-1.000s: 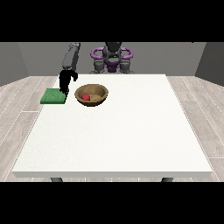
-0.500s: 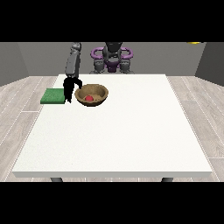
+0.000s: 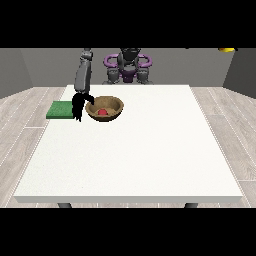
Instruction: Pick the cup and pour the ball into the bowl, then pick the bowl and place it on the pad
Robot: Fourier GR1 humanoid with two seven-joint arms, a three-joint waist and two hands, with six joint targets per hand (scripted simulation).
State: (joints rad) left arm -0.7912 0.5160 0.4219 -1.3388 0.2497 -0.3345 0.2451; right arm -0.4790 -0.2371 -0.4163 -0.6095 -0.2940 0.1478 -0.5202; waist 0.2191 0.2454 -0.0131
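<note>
White table (image 3: 130, 150) is carrying a bowl (image 3: 104, 109) with a red ball (image 3: 103, 112) lying inside, far left; the hand (image 3: 78, 105) at the view's left is at its rim, just right of a green pad (image 3: 60, 110).

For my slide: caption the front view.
Hand at the view's left beside the wooden bowl holding the red ball, green pad nearby.

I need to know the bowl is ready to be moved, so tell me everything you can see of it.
The bowl is round, shallow and brown, wood-like, standing upright on the white table near its far edge. A red ball lies inside it. The green pad lies apart, further toward the view's left. The black hand at the view's left is at the bowl's rim on that side; whether it grips cannot be told.
</note>
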